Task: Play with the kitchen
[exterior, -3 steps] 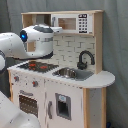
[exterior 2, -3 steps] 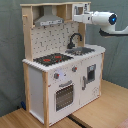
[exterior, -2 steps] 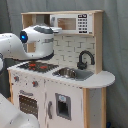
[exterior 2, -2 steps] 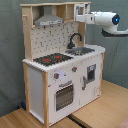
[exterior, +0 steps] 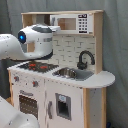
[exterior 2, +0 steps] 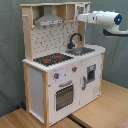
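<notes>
The second exterior view shows the arm (exterior 2: 102, 18) reaching in from the second exterior view's right at the height of the top shelf of the kitchen (exterior 2: 60, 70), which stands on a wooden surface (exterior 2: 100, 110) before a grey curtain; compared with a second ago the arm has moved a little to the right, still high near the upper cabinet. The tool stands about level, its end near the shelf. Judging by this, play has barely begun: hob (exterior: 36, 65), sink (exterior: 70, 73) and faucet (exterior: 85, 59) sit untouched
</notes>
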{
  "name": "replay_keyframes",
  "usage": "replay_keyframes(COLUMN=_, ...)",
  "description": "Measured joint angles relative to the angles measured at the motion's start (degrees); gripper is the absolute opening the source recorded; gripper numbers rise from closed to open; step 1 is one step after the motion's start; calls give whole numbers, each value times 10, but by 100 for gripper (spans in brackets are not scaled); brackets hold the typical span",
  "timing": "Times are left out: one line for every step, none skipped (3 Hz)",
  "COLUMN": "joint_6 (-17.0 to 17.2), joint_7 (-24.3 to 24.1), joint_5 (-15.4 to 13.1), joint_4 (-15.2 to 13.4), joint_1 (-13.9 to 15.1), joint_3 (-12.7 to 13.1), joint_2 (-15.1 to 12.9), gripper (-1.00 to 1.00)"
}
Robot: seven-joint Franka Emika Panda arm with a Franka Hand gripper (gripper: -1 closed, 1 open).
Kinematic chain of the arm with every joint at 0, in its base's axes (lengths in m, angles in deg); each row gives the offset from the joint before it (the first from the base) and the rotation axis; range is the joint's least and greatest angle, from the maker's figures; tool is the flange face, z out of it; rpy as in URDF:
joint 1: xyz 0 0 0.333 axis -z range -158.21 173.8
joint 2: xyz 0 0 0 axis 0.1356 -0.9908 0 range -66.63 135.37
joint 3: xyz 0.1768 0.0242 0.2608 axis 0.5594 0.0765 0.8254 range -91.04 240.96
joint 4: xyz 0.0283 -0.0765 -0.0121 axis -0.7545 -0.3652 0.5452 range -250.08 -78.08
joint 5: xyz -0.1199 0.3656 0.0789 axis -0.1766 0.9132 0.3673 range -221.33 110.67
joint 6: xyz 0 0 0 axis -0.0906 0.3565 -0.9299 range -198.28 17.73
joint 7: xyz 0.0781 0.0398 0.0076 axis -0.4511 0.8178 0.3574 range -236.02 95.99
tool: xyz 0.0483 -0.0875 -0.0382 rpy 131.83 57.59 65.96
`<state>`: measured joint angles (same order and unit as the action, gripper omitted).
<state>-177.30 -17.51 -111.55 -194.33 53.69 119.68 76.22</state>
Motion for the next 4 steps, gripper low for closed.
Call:
replay_keyframes(joint_6=7, joint_7=-1, joint_5=1, joint_4=17, joint_1=-28, joint_3=-1, joint_2=21, gripper=100)
replay_keyframes(joint_6=41, joint_7=-20, joint_5=24, joint_4=53, joint_1=-29, joint_3=26, joint_2=25, gripper=100)
replay_keyframes(joint_6=88, joint_7=-40, joint_5=37, joint_4=87, joint_1=-21, joint_3=61, joint_2=26, gripper=100)
replay_keyframes(joint_6=133, joint_7=-67, joint_5=40, joint_4=121, joint_1=-1, joint_3=100, joint_2=27, gripper=100)
